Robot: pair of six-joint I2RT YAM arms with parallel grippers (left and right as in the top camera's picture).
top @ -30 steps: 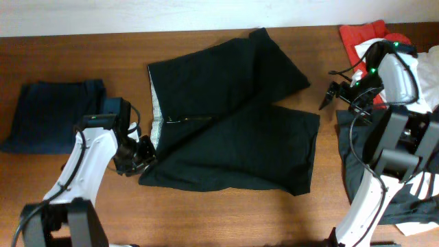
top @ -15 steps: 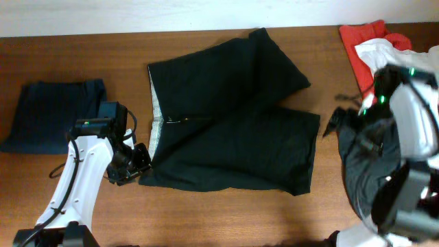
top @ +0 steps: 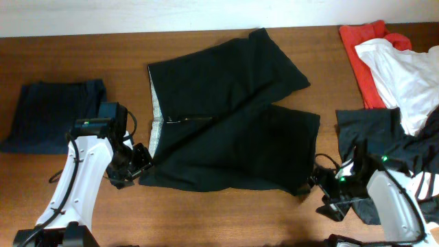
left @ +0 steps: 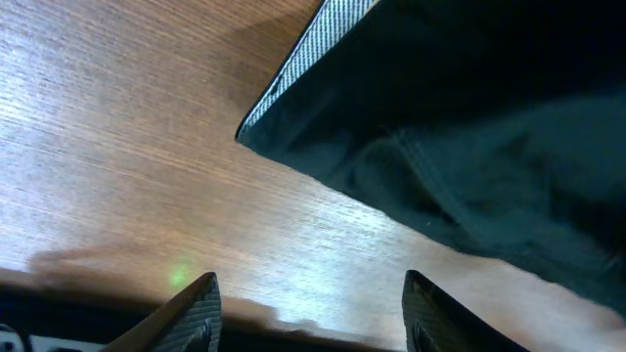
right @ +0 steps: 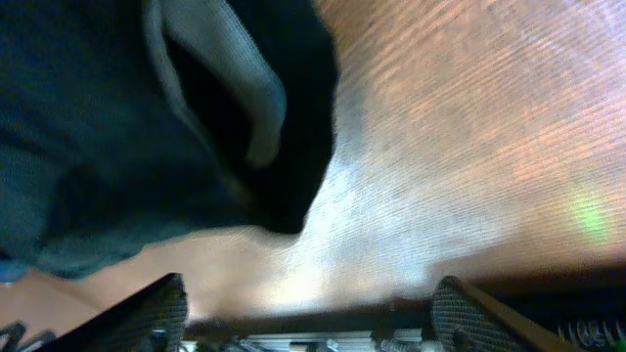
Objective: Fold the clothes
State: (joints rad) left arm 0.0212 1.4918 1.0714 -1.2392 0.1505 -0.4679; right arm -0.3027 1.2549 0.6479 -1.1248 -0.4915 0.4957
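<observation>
The large black shorts (top: 233, 116) lie spread flat in the middle of the table, with the pale grey waistband lining (top: 155, 113) on their left edge. My left gripper (top: 139, 160) is open and empty just left of the shorts' front left corner. In the left wrist view that corner (left: 323, 147) lies ahead of the open gripper (left: 311, 318), apart from it. My right gripper (top: 318, 182) is open and empty beside the shorts' front right corner. In the right wrist view the leg hem (right: 245, 127) lies ahead of the open gripper (right: 308, 318).
A folded navy piece (top: 51, 113) lies at the far left. A red piece (top: 362, 55), a white piece (top: 405, 68) and a black piece with white print (top: 411, 154) are heaped at the right edge, close to my right arm.
My right arm has swung from the back right, by the red and white pieces, down to the shorts' front right corner. My left gripper has shifted slightly left and stays open.
</observation>
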